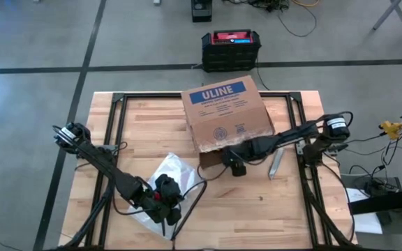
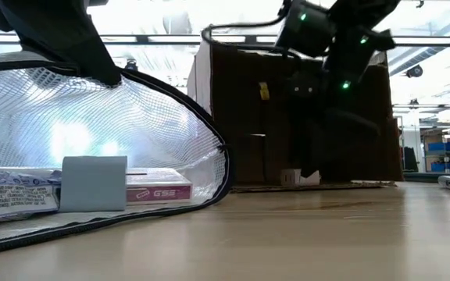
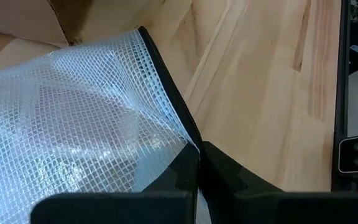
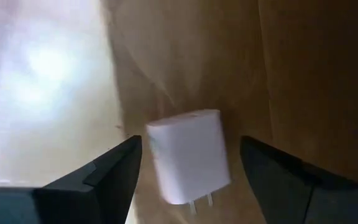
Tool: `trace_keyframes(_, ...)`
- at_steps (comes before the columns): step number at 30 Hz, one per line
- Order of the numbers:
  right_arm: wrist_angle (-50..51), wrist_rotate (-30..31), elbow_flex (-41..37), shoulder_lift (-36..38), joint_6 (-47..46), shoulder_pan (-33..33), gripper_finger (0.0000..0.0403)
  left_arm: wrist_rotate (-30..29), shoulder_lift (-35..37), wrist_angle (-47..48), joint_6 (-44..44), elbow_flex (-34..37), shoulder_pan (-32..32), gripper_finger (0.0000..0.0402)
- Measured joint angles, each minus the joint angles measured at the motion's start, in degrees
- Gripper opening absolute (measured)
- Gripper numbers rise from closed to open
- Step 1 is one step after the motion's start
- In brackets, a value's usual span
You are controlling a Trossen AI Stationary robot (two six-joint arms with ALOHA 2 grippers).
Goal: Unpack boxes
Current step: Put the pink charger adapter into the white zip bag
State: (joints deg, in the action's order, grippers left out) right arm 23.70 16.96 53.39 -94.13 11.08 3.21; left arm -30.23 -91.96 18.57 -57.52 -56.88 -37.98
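The brown ULINE box (image 1: 225,111) lies on its side at the table's middle, its open mouth facing the near edge. My right gripper (image 1: 234,166) is at that mouth and stands open. Its fingers are on either side of a small white charger plug (image 4: 188,155) without touching it; the plug also shows low in front of the box (image 2: 291,178). At the near left, my left gripper (image 1: 166,209) is shut on a clear mesh bag (image 1: 166,178). The bag holds a grey-blue box (image 2: 92,183) and a white-and-pink box (image 2: 158,187). My left gripper pinches the mesh bag's black-bound rim (image 3: 188,127) between its two shut fingers, coming slanting down from the far left. The rim (image 2: 201,117) is held up in an arch, so the bag's mouth gapes toward the near right. The bag's lower side lies on the table.
A grey metal strip (image 1: 276,164) lies on the wood right of the box's mouth. A black-and-red case (image 1: 230,45) stands on the floor beyond the far edge. Black frame rails (image 1: 117,132) run along the table's sides. Bare wood lies at the near right.
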Motion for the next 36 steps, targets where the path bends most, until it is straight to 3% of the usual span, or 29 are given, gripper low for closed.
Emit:
trace_keyframes(7,-0.6,-9.5,0.1,-1.4,3.3,-6.1,0.0255,-0.8,0.0,0.0,0.0,0.0,0.0,0.0000)
trace_keyframes(16,-0.8,-10.7,0.2,-4.2,3.7,-7.9,0.0256,-0.8,0.0,-0.1,0.0,0.0,0.1,0.0000)
trace_keyframes(23,0.7,-11.5,1.0,-3.4,0.9,-7.8,0.0176,-0.8,0.0,-0.1,0.0,0.0,0.2,0.0000)
trace_keyframes(28,2.9,-11.2,3.1,-3.2,-1.9,-6.4,0.0176,-1.3,0.0,-0.1,0.2,0.0,0.2,0.0000)
trace_keyframes(36,4.6,-11.4,7.4,-3.2,-7.4,2.8,0.0176,-9.9,0.0,-0.1,1.5,0.0,0.3,0.0000)
